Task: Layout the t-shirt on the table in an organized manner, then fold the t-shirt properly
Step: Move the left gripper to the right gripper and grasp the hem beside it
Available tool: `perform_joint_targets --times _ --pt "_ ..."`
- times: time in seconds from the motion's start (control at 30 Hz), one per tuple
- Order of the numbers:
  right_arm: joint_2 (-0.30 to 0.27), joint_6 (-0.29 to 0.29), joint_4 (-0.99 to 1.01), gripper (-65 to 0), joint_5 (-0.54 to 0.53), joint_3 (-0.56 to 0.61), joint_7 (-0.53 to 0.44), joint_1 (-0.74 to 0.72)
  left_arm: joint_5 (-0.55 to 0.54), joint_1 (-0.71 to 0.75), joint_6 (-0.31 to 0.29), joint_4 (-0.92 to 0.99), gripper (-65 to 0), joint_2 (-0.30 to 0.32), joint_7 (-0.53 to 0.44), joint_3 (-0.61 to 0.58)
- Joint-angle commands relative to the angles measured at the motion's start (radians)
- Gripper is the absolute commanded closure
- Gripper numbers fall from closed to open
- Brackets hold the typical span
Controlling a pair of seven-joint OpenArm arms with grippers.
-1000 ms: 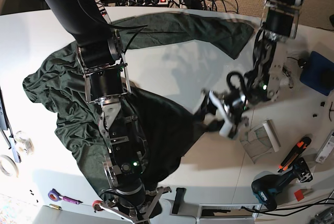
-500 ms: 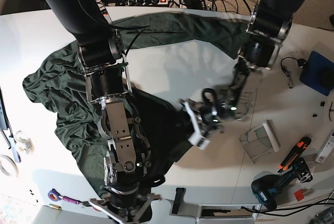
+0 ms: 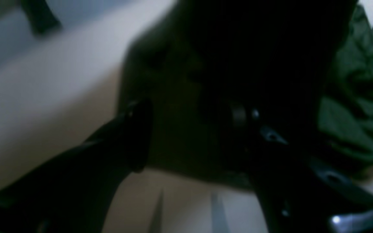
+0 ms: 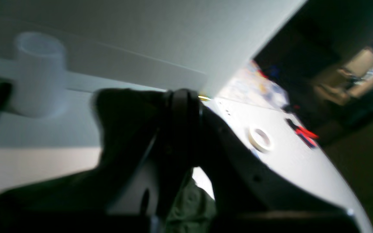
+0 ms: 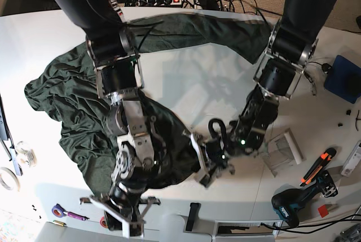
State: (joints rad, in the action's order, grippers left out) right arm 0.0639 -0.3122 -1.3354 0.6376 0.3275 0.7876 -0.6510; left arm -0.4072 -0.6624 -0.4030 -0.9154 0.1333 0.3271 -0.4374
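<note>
The left gripper [image 5: 210,162] has swung left to the lower-right hem of the t-shirt [image 5: 56,89], its jaws half open. The shirt lies bunched at frame left on the table [image 5: 186,78]. This looks like the laying-out step; next, pinch the hem and draw it rightward. The right gripper [image 5: 123,215] at the bottom has its jaws shut.

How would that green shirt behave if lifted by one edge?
Probably floppy: the shirt lies in soft wrinkles and folds, so it would likely drape and sag. It looks thin, so it is probably light. Pushed, it would likely bunch up rather than slide flat.
</note>
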Motion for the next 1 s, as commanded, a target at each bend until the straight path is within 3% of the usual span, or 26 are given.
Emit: perform_joint_targets --times 0.0,0.1,0.37,0.43,0.57,0.63,0.77,0.97 --pt "0.002 -0.021 -0.019 0.0 0.042 -0.002 -0.018 -0.036 -0.010 -0.040 -0.004 -0.017 -30.6 -0.003 -0.031 0.006" --pt "0.002 -0.059 -0.019 0.0 0.100 -0.002 -0.009 -0.025 -0.010 -0.058 -0.004 -0.017 -30.6 -0.006 -0.037 0.006" --pt "0.003 -0.060 -0.019 0.0 0.092 -0.002 -0.002 -0.024 0.075 -0.061 0.003 0.052 -28.5 -0.061 -0.053 -0.015" --pt "0.003 -0.060 -0.019 0.0 0.092 -0.002 0.001 -0.024 0.105 -0.063 0.023 0.113 -22.4 -0.079 -0.094 -0.044" --pt "0.003 -0.060 -0.019 0.0 0.092 -0.002 0.013 -0.021 0.171 -0.072 0.166 0.213 -1.2 -0.100 -0.218 -0.126" --pt "0.003 -0.059 -0.019 0.0 0.092 -0.002 0.012 -0.012 0.202 -0.085 0.196 0.234 0.0 -0.100 -0.242 -0.174" --pt "0.003 -0.058 -0.018 0.0 0.092 -0.001 0.004 0.011 0.248 -0.101 0.193 0.239 0.0 -0.099 -0.192 -0.255" --pt "0.003 -0.029 -0.018 0.0 0.067 -0.001 -0.013 0.019 0.258 -0.084 0.192 0.239 0.0 -0.075 0.035 -0.341"
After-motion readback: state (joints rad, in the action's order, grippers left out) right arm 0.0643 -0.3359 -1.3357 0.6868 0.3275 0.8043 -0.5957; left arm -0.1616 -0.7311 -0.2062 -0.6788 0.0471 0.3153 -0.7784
